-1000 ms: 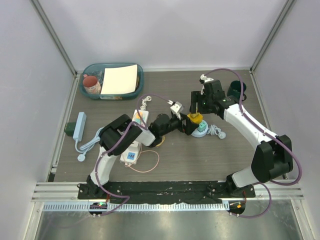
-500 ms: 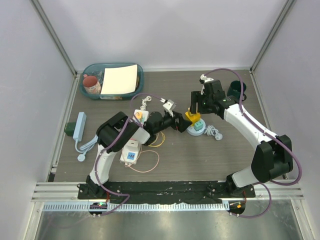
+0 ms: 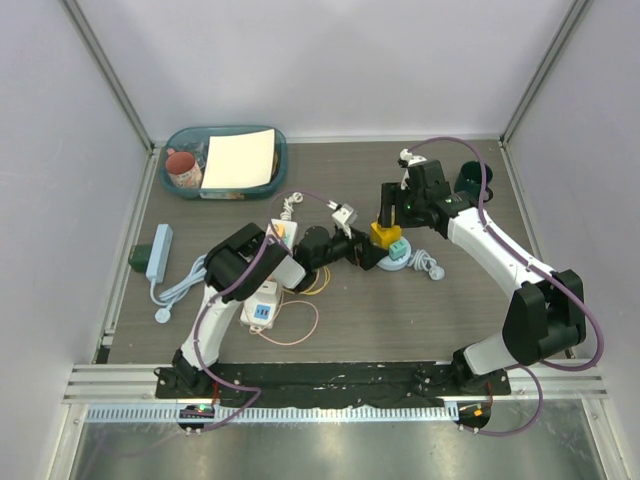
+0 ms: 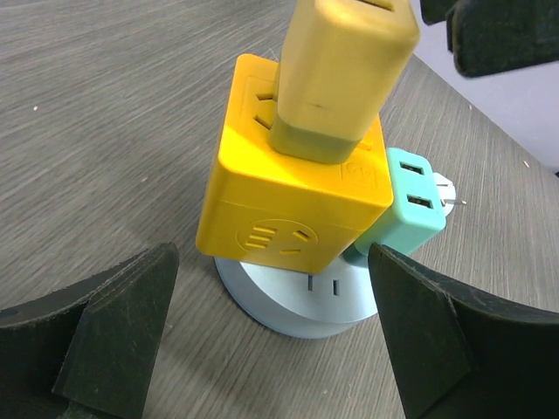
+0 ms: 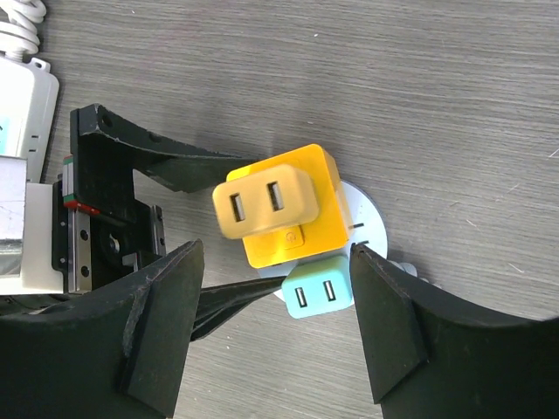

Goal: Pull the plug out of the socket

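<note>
L fingers (image 4: 122, 323) apart, either side of yellow cube (image 4: 288, 201), no contact; cube atop round pale-blue base (image 4: 288, 305), teal adapter (image 4: 406, 214) at its side. R fingers (image 5: 162, 323) apart too, above same stack (tan plug (image 5: 262, 201) stuck in cube top). Under L arm (image 3: 240, 265), socket (image 3: 284, 236) flat on table (image 3: 400, 320), well apart from both; white plug (image 3: 266, 293) seated on it nr blue end, partly hidden.

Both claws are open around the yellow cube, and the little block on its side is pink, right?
No. The little block on the side of the yellow cube is teal, not pink, as the left wrist view shows. The left gripper and right gripper are open around it.
</note>
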